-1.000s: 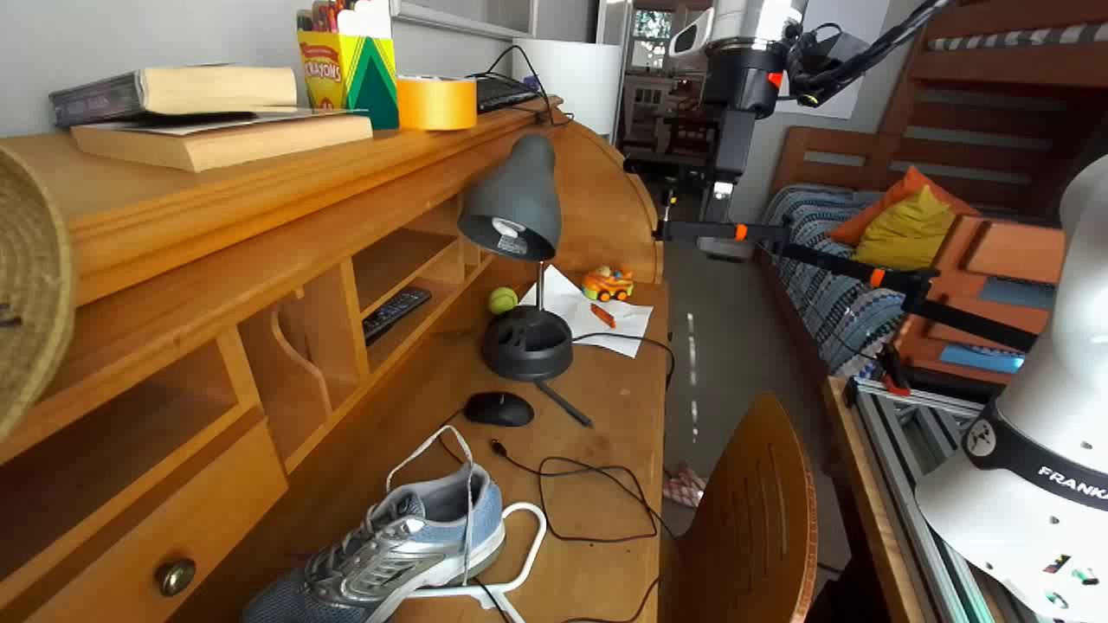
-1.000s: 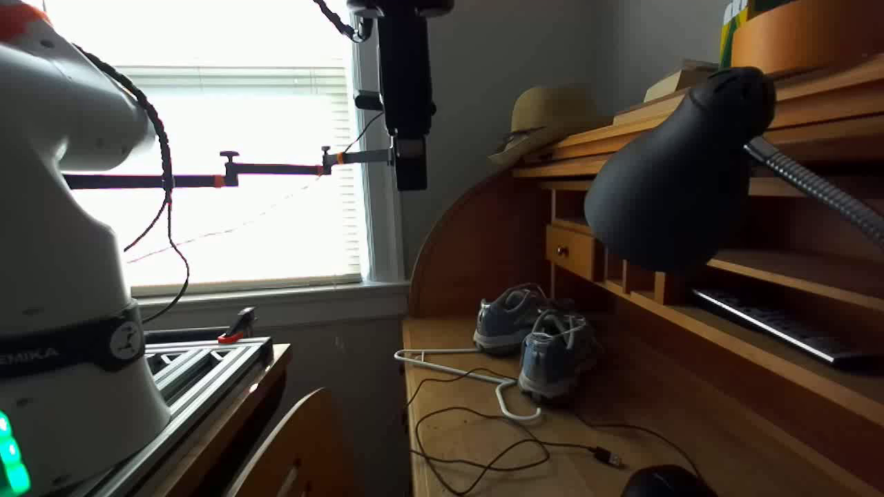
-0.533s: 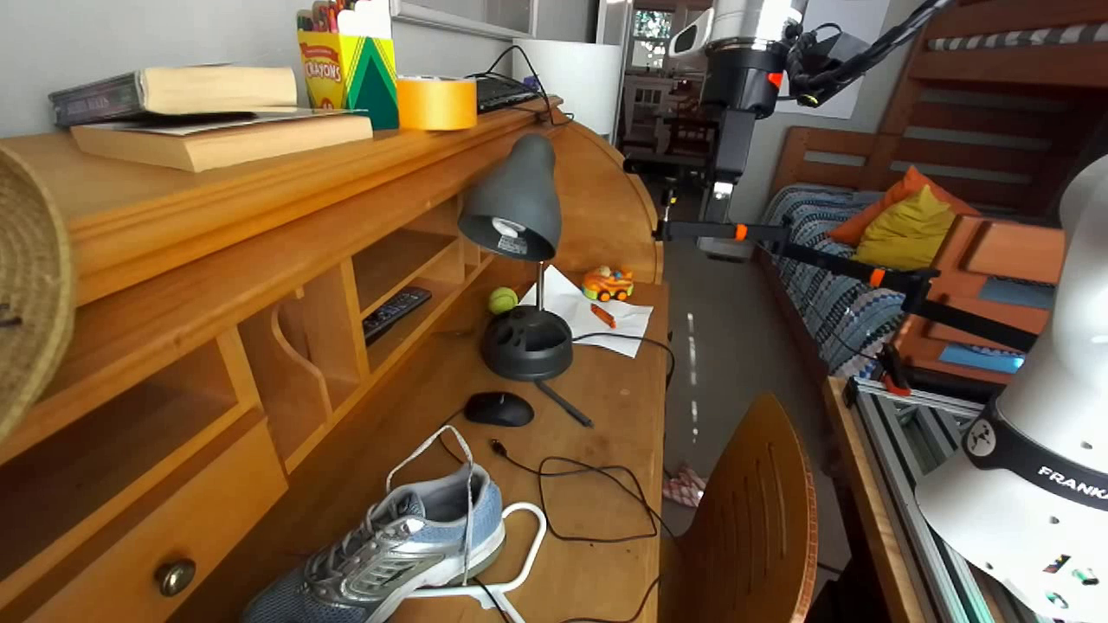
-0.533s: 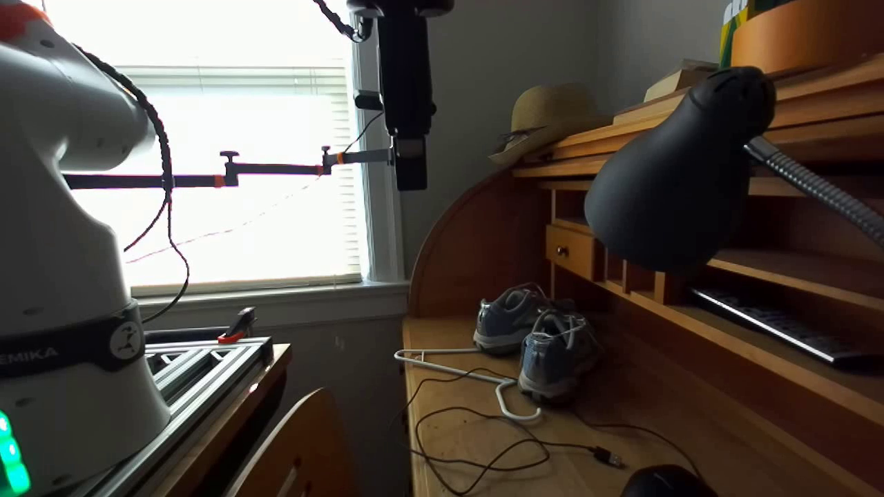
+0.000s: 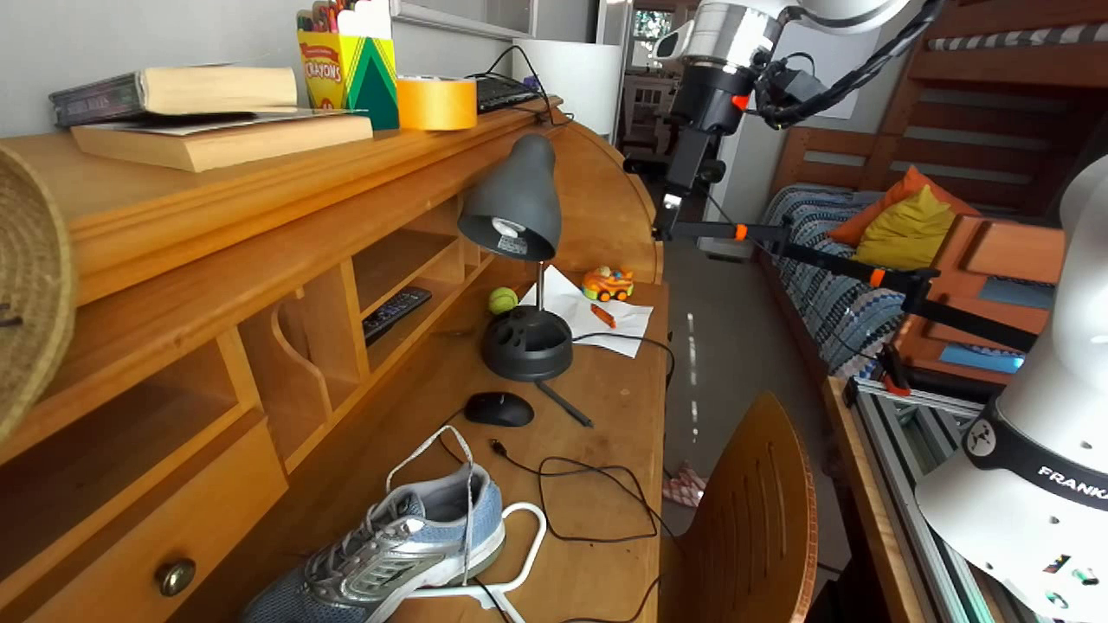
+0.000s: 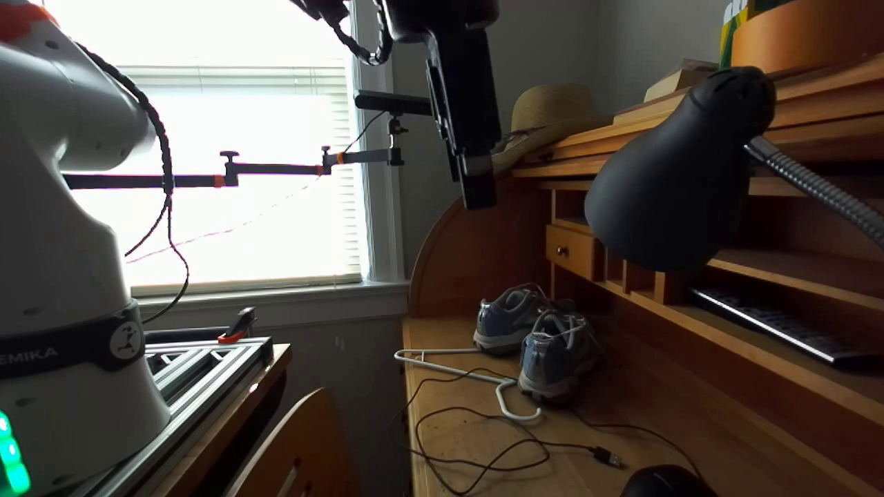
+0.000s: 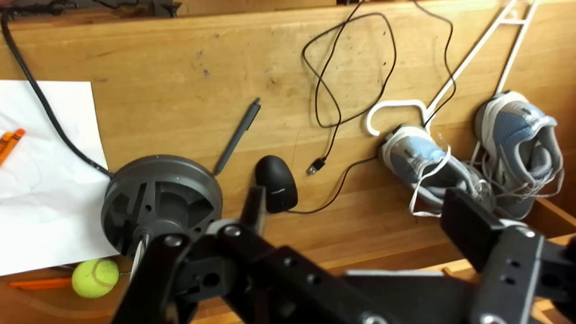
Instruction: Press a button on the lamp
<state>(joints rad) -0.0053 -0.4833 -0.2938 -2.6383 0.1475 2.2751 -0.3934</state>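
now that the robotiq gripper (image 6: 473, 192) has been tipped and swung roughly toward 3 o'clock in an exterior view, an actual approach can sort of be read into this one. compared with half a second ago, when it was held pretty much plumb, it's been canted so that it's aimed between 5 and 6 o'clock, and some of the gap to the gooseneck desk lamp (image 6: 684, 172) seems to have been eaten up. the shade (image 6: 659, 197) is found at 3 o'clock from the gripper in that same view, with the desk showing between, so contact hasn't been made and the press is judged not done yet.

the lamp hasn't been budged, fwiw. in the wrist view its round base (image 7: 164, 211) is seen sitting on the roll-top desk (image 7: 166, 99), at 9 o'clock from the gap between the fingers (image 7: 470, 227); the computer mouse (image 7: 276, 182) is parked at 3 o'clock from that base. those fingers are spread wide with nothing pinched, so for a poke they'd probably be better brought together first, or a single tip used.

no button can be made out on base or shade, so the spot to aim for is anyone's guess here. if the shade gets nudged sideways, the bendy neck (image 6: 816, 186) could easily be flexed instead of a click being got.
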